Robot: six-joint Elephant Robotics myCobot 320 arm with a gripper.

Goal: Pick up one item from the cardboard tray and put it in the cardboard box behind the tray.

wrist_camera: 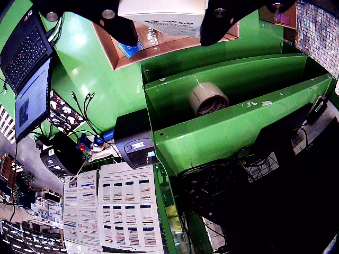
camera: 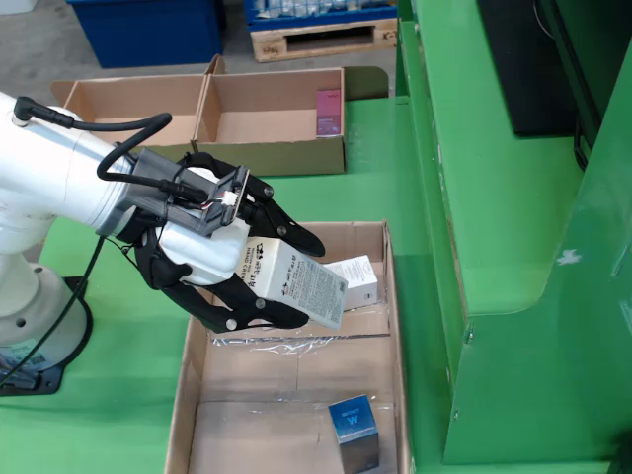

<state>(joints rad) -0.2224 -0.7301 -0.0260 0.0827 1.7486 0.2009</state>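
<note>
Cardboard and green paint fill the fixed view, and the white carton (camera: 299,284) sits at its centre, pinched between the two black fingers (camera: 286,230) of the gripper (camera: 287,276). It is a long rectangular box, its long axis slanting from upper left down to lower right of the frame, the free end pointing toward the lower right. Small dark print covers the face turned upward; the words are too fine to read. The carton hangs above the far part of the cardboard tray (camera: 184,420), lifted off its floor.

A second small white box (camera: 355,277) lies in the tray just beyond the held one, partly covered by it. At the bottom edge a blue-topped silvery box (camera: 355,427) stands in the tray, cut off by the frame. Crinkled clear film lines the tray floor.

The cardboard box (camera: 272,126) stands in the upper left, right behind the gripper, a small pink item (camera: 329,111) against its right wall.

From the gripper's own camera, the carton (wrist_camera: 163,15) fills the top centre, cropped by the frame, both dark fingers (wrist_camera: 220,22) flanking it. A tape roll (wrist_camera: 208,98) rests on a green shelf (wrist_camera: 228,129) below.
</note>
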